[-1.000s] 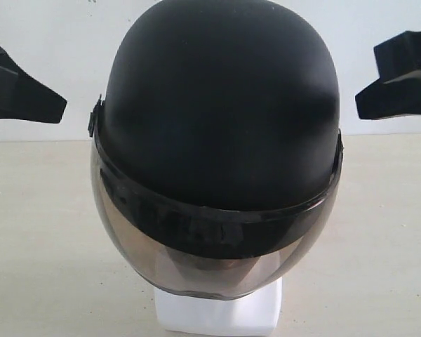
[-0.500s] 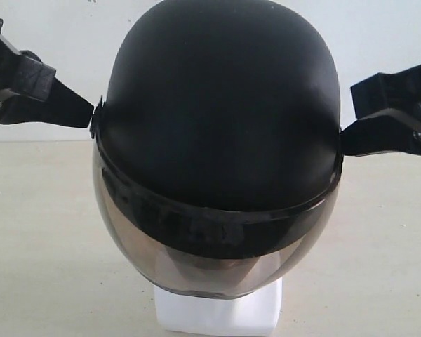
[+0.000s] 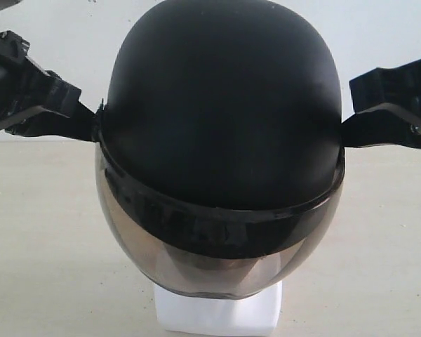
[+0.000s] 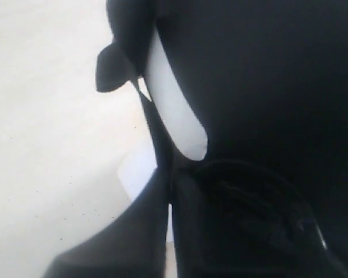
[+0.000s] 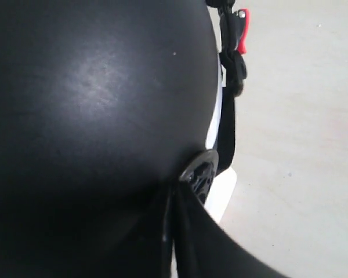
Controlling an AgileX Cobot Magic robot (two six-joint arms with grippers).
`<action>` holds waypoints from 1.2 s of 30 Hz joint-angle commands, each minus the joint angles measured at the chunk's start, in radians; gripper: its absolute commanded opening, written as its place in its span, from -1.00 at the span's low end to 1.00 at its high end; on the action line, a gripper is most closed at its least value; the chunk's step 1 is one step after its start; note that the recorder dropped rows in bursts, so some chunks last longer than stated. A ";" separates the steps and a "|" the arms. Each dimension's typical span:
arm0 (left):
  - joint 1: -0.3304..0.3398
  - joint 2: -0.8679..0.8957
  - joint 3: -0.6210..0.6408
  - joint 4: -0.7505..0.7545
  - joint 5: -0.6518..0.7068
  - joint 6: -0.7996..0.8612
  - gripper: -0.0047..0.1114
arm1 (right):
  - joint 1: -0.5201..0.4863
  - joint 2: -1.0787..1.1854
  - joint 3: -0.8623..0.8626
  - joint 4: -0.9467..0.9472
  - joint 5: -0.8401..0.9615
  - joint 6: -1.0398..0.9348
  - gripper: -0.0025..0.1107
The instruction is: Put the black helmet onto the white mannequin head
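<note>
The black helmet [image 3: 221, 105] sits over the white mannequin head, of which only the neck base [image 3: 217, 312] shows below the smoky visor [image 3: 210, 260]. My left gripper [image 3: 91, 121] is shut, its tip touching the helmet's left side at the visor pivot. My right gripper [image 3: 345, 133] is shut too, its tip against the helmet's right side. In the left wrist view the helmet [image 4: 267, 87] fills the right part of the frame, white head [image 4: 174, 110] showing under its rim, gripper [image 4: 169, 174] with only a thin slit. The right wrist view shows the shell [image 5: 93, 87], gripper [image 5: 173, 188] at the pivot, and the red buckle [image 5: 242, 29].
A pale beige tabletop [image 3: 42, 232] spreads round the head, with a white wall [image 3: 56, 42] behind. The black chin strap [image 5: 229, 116] hangs down beside the head's white base [image 5: 220, 191].
Both grippers have closed in from the sides and now touch the helmet; a second ago they stood apart from it. The helmet has stayed at the same height.
</note>
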 commanded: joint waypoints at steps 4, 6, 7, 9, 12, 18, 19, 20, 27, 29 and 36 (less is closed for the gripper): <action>-0.009 0.006 -0.003 -0.033 0.008 0.006 -0.84 | 0.000 0.000 0.007 0.028 -0.011 -0.019 -0.96; -0.009 0.006 -0.003 -0.033 0.008 0.006 -0.84 | 0.000 0.000 0.007 0.047 -0.012 -0.030 -0.96; -0.009 0.006 -0.003 -0.033 0.008 0.006 -0.84 | 0.000 0.000 0.007 0.057 -0.012 -0.041 -0.96; -0.009 0.005 -0.003 -0.033 0.008 0.011 -0.84 | 0.000 -0.002 0.007 0.075 -0.013 -0.052 -0.96; -0.009 0.001 -0.003 0.008 0.013 0.008 -0.84 | 0.000 -0.019 0.007 0.070 -0.013 -0.063 -0.96; 0.036 -0.057 -0.003 0.094 -0.006 -0.042 -0.84 | 0.000 -0.061 0.005 -0.022 -0.018 -0.018 -0.96; 0.053 -0.085 -0.003 0.093 -0.019 -0.042 -0.84 | 0.000 -0.066 0.005 -0.070 -0.008 0.014 -0.96; 0.061 -0.096 -0.003 0.089 -0.021 -0.042 -0.84 | 0.000 -0.070 0.005 -0.099 -0.005 0.032 -0.96; 0.071 -0.128 -0.003 -0.191 -0.014 0.079 -0.84 | 0.000 -0.070 0.007 -0.162 -0.005 0.087 -0.96; 0.071 -0.112 -0.003 -0.191 0.025 0.079 -0.84 | 0.000 -0.070 0.007 -0.162 -0.001 0.087 -0.96; 0.071 -0.099 -0.003 -0.347 0.087 0.153 -0.84 | 0.000 -0.070 0.007 -0.162 -0.007 0.091 -0.96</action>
